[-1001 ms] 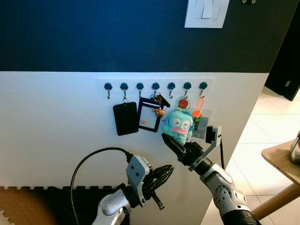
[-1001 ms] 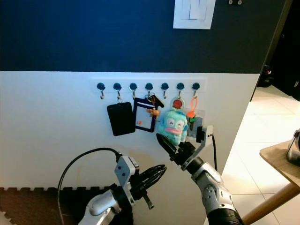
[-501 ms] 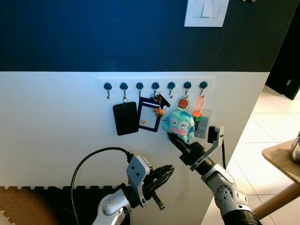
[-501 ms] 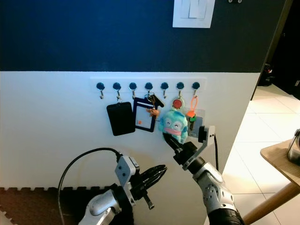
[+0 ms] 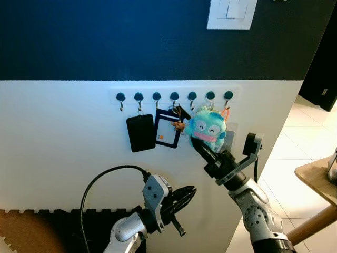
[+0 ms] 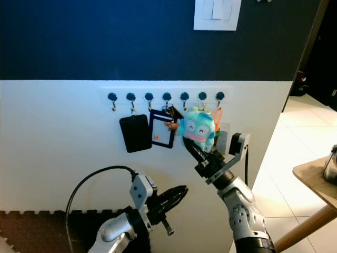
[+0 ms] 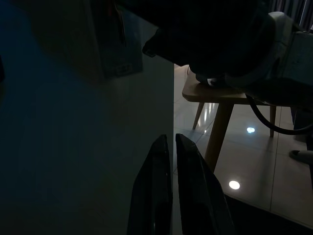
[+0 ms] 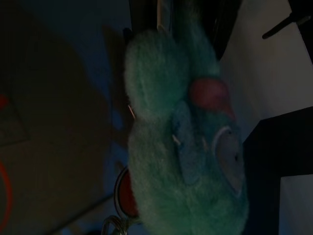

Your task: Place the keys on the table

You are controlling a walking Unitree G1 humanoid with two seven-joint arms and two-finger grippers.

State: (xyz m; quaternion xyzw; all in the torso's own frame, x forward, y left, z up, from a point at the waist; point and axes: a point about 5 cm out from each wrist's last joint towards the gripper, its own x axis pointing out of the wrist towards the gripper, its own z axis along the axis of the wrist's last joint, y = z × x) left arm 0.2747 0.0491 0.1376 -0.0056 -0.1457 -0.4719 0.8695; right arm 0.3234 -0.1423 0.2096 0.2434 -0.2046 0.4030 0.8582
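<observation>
The keys hang from a rail of blue-knobbed hooks [image 5: 174, 96] on the white wall, tied to a turquoise plush toy [image 5: 206, 126]. My right gripper [image 5: 201, 146] reaches up from below, shut on the bottom of the plush and holding it raised and tilted against the wall. Up close, the plush [image 8: 181, 147] shows in the right wrist view, with a red tag [image 8: 128, 196] and a key ring under it. My left gripper [image 5: 185, 196] hangs low in front of the wall, shut and empty; its fingers [image 7: 168, 196] lie almost together.
On the same hooks hang a black card holder [image 5: 140, 133], a blue-framed badge [image 5: 167, 136] and an orange strap [image 5: 225, 113]. A wooden table [image 5: 316, 182] stands at the right over a pale tiled floor. A white switch plate [image 5: 231, 13] sits above.
My right gripper moved up under the plush, took hold of it and lifted it towards the hooks. The left arm stayed put.
</observation>
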